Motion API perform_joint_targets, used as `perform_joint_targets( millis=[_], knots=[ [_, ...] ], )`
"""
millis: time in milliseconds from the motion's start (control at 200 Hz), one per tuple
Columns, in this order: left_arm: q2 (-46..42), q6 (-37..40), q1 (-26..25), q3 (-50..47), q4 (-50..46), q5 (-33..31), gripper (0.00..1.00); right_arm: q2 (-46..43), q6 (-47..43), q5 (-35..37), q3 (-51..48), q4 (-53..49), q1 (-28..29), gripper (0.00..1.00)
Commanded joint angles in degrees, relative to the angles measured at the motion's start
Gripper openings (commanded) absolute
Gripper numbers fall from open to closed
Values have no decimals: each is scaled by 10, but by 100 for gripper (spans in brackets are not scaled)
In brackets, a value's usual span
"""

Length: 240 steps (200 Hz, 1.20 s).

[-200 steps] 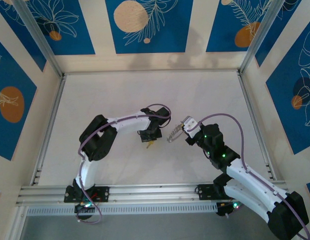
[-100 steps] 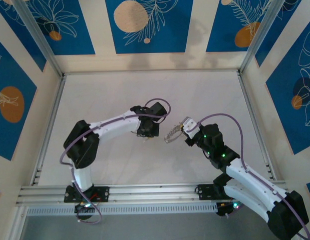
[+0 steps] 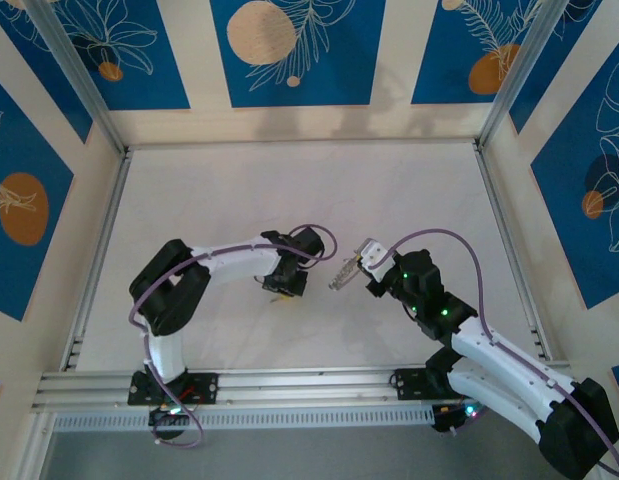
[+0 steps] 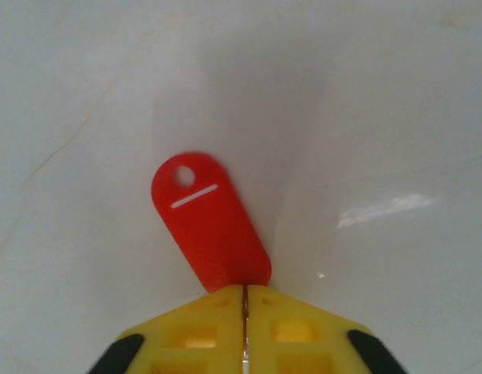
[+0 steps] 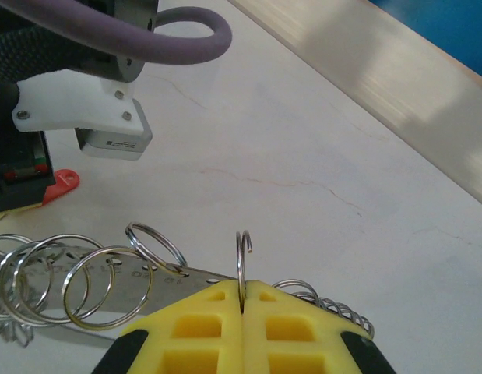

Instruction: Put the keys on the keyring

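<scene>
Just over a red key tag (image 4: 209,230), the left gripper (image 4: 244,294) was closed; the right gripper (image 5: 242,290) clamped an open wire keyring (image 5: 241,261).

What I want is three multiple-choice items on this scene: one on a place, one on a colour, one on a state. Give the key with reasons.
1. Where is the red key tag?
A. under the left tool
B. threaded on a ring
C. lying by the rail

2. What colour are the right tool's fingers?
A. blue
B. yellow
C. green

3. How is the right tool?
A. wide open
B. shut on nothing
C. shut on the wire ring

Key: 1 A, the tag's near end sits under the shut fingers; 2 B, both fingers are yellow; 3 C, the ring rises out of their closed seam.
</scene>
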Motion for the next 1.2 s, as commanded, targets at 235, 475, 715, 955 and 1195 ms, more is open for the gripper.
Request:
perform_joint_targets(
  millis=[235, 475, 715, 955, 1195],
  knots=[
    [-20, 22, 0, -9, -11, 13, 18, -8, 4, 5, 15, 11, 3, 0],
    [-28, 9, 0, -19, -16, 15, 19, -8, 5, 3, 11, 14, 3, 0],
    [-27, 9, 0, -18, -17, 14, 8, -8, 5, 3, 11, 16, 3, 0],
    [-24, 38, 0, -18, -9, 5, 0, -6, 5, -5, 14, 14, 4, 0],
    [-91, 175, 1, -19, 2, -8, 0, 11, -4, -38, 36, -23, 4, 0]
  ],
)
